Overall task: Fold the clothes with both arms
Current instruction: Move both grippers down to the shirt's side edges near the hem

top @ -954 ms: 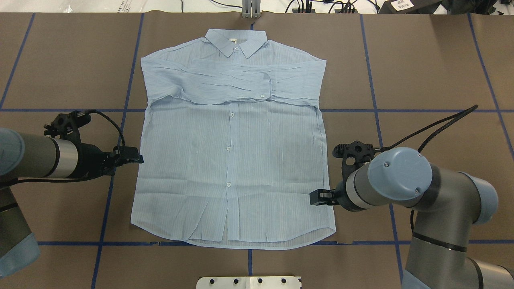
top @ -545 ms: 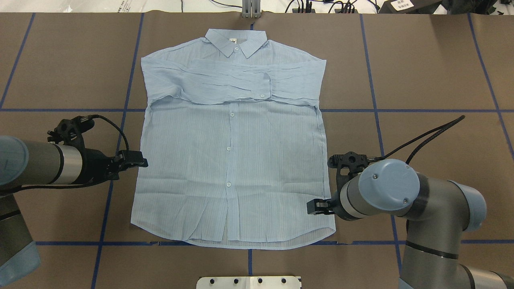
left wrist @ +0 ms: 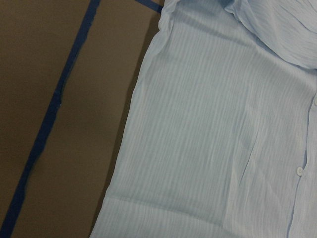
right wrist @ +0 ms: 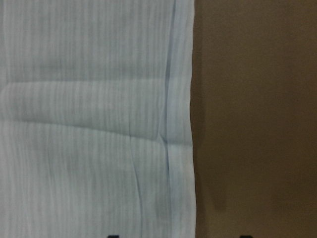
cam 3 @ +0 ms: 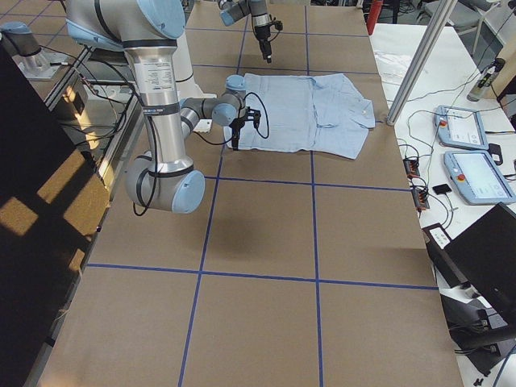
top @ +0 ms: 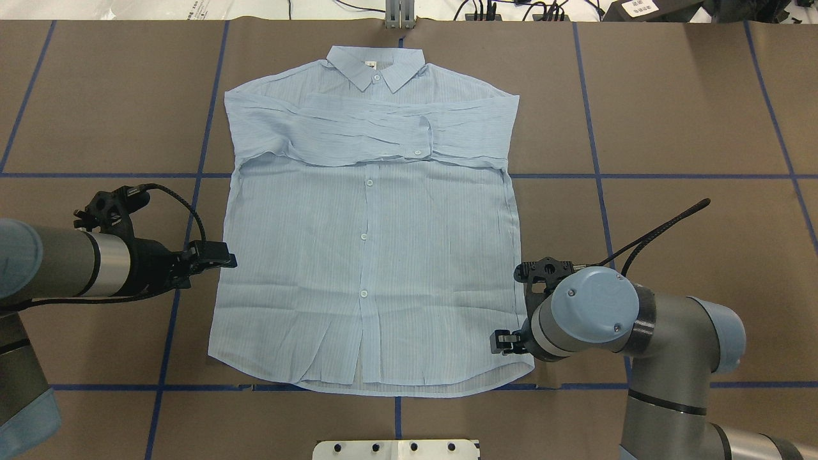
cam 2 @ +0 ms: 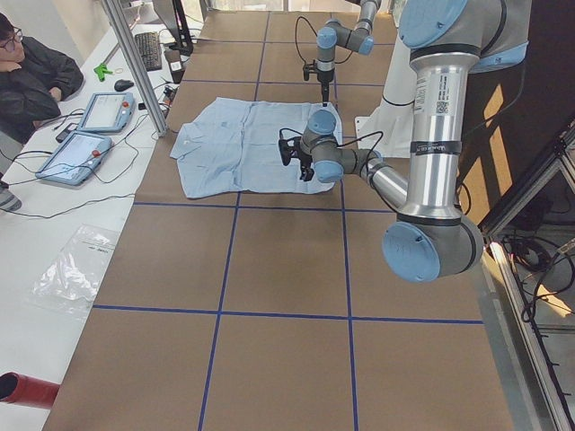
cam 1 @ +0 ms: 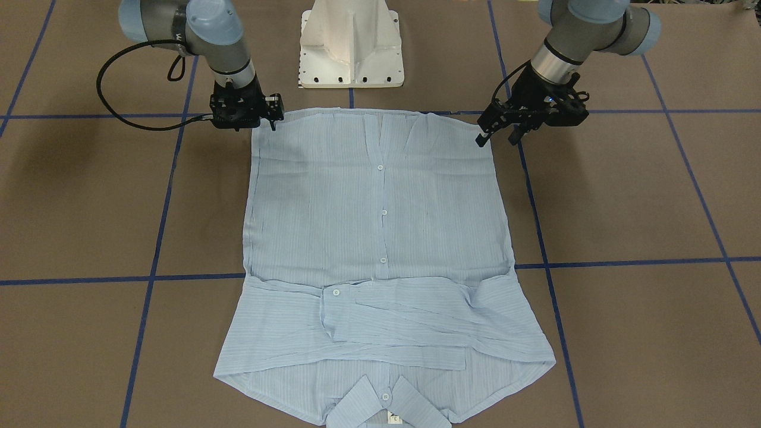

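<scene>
The light blue striped shirt (top: 364, 255) lies flat and buttoned on the brown table, collar at the far side, both sleeves folded across the chest (cam 1: 392, 318). My left gripper (top: 225, 260) hovers at the shirt's left side edge; in the front-facing view its fingers (cam 1: 495, 141) stand apart, open and empty. The left wrist view looks down on that edge of the shirt (left wrist: 213, 124). My right gripper (top: 497, 342) is low over the shirt's right edge near the hem corner (cam 1: 274, 116). It is open: two dark fingertips straddle the edge of the shirt (right wrist: 89, 124) in the right wrist view.
The white pedestal base (cam 1: 352, 44) stands just behind the hem. Blue tape lines (top: 594, 128) grid the brown table. A seated person (cam 2: 31, 76) and control tablets (cam 3: 476, 153) are on a side table past the collar end, beside a metal post (cam 2: 135, 63).
My right gripper has slid along the shirt's right edge toward the hem corner. My left gripper has edged slightly toward the shirt's side. The shirt has not moved.
</scene>
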Controlling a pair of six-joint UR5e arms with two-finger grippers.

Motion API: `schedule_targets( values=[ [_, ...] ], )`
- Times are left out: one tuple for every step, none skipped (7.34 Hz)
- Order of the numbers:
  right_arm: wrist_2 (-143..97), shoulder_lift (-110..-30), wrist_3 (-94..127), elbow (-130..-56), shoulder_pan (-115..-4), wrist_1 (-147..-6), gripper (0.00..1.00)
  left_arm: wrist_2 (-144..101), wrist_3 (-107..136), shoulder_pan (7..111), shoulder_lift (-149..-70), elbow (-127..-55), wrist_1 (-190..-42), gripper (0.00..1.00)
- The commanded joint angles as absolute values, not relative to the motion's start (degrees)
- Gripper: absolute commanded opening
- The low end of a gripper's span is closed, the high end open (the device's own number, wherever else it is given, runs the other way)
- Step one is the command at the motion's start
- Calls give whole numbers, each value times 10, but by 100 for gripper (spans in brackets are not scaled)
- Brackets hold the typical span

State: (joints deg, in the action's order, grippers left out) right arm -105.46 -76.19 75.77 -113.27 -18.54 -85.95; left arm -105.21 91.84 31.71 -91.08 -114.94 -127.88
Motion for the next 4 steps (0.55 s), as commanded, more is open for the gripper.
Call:
schedule_targets(
  values=[
    [-1063, -766, 758, -1130, -186, -860, 76, -1052, 918, 317, -911, -1150, -1279, 99],
    [-1063, -767, 758, -1129, -186, -861, 72, -1052, 918, 317, -911, -1150, -1279, 99],
    [-1063, -767, 758, -1128, -185, -864, 70, -1052, 918, 317, -911, -1150, -1279, 99],
    [-1063, -767, 758, -1125, -185, -866, 69, -1052, 918, 317, -911, -1150, -1279, 99]
  ],
)
